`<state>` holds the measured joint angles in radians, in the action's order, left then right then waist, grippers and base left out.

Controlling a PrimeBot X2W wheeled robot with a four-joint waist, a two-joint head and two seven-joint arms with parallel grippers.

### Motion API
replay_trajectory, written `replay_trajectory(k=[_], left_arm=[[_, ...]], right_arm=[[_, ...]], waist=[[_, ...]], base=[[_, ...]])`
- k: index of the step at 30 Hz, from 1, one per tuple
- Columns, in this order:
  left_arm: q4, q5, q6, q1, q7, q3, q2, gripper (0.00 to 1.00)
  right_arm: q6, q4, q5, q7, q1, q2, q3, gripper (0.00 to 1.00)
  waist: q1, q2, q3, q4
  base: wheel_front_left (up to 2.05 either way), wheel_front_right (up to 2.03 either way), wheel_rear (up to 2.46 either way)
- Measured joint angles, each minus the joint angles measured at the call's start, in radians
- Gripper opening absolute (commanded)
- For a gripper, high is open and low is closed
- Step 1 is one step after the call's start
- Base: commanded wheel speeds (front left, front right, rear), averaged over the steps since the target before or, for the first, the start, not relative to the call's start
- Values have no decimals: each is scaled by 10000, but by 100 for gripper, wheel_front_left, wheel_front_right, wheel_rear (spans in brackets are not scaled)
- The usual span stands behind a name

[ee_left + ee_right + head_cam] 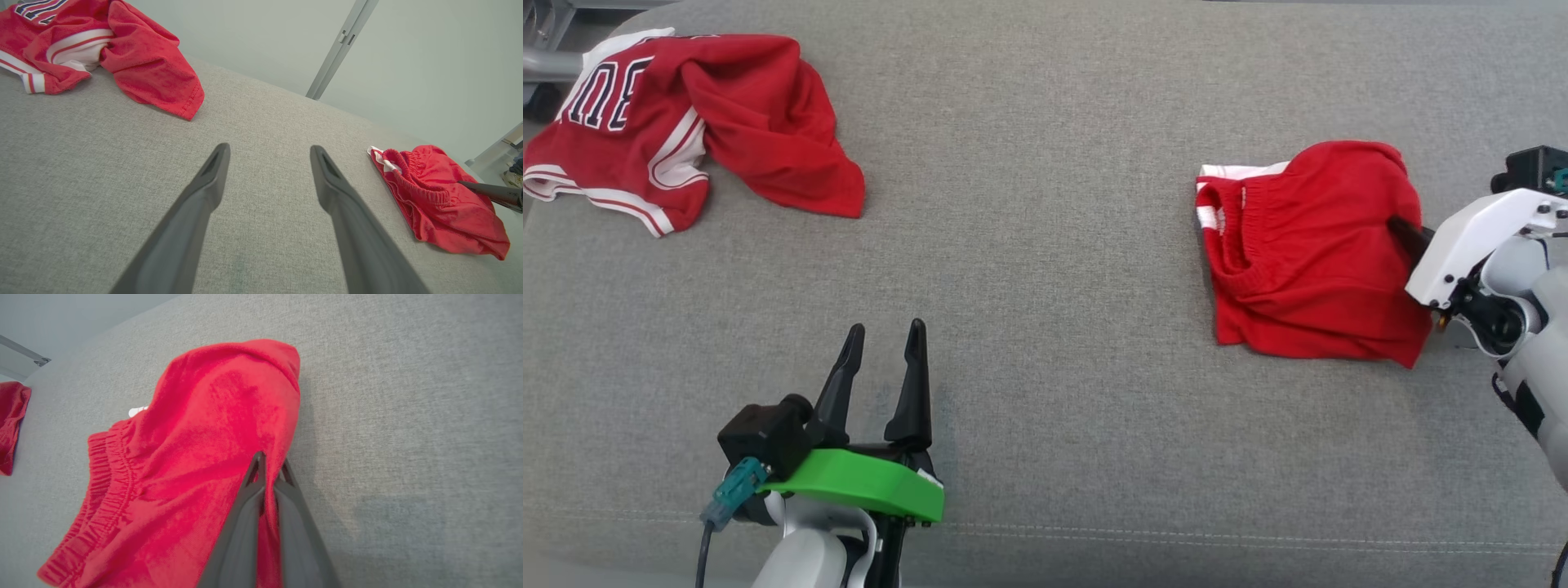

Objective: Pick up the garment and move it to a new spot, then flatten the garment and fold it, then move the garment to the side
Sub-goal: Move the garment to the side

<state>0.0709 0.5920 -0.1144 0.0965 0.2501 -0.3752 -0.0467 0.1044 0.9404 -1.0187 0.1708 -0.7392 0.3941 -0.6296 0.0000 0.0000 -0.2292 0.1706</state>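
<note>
First, head view. The red shorts [1307, 253] lie bunched at the right of the grey cloth-covered tabletop [1045, 204], elastic waistband turned toward the centre, with a strip of white trim at their upper left corner. The right pincer [1396, 224] comes in from the right edge, and its dark finger meets the shorts' right side. A red jersey [686, 122] with white stripes and dark numerals sits crumpled at the far left, well apart from the shorts. The left pincer [886, 327] is at lower left over bare cloth, its fingers spread and holding nothing.

Left wrist view. The left pincer [269, 149] is wide open with only tabletop [261, 122] between the fingers. The jersey [135, 53] is at upper left and the shorts [433, 200] at right. One finger of the right pincer [463, 184] touches the shorts' far side.

Right wrist view. The right pincer [271, 459] is closed on a fold of the shorts [212, 428], with red cloth pinched between the two fingertips. The shorts' right edge rises into the grip; the gathered waistband trails to lower left. An edge of the jersey [12, 424] shows at the left border.
</note>
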Motion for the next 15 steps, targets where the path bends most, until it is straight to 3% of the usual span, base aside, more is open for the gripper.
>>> replay_trajectory(k=[9,15], left_arm=[[-207,-169,8,187,-2,-94,-35,100],[-477,-449,8,513,-132,-209,-115,100]], right_arm=[[0,272,272,-119,-472,821,27,0],[2,278,462,-115,-1010,949,-19,0]], waist=[[0,0,-88,-435],[0,0,-250,-833]], base=[[0,0,0],[0,0,0]])
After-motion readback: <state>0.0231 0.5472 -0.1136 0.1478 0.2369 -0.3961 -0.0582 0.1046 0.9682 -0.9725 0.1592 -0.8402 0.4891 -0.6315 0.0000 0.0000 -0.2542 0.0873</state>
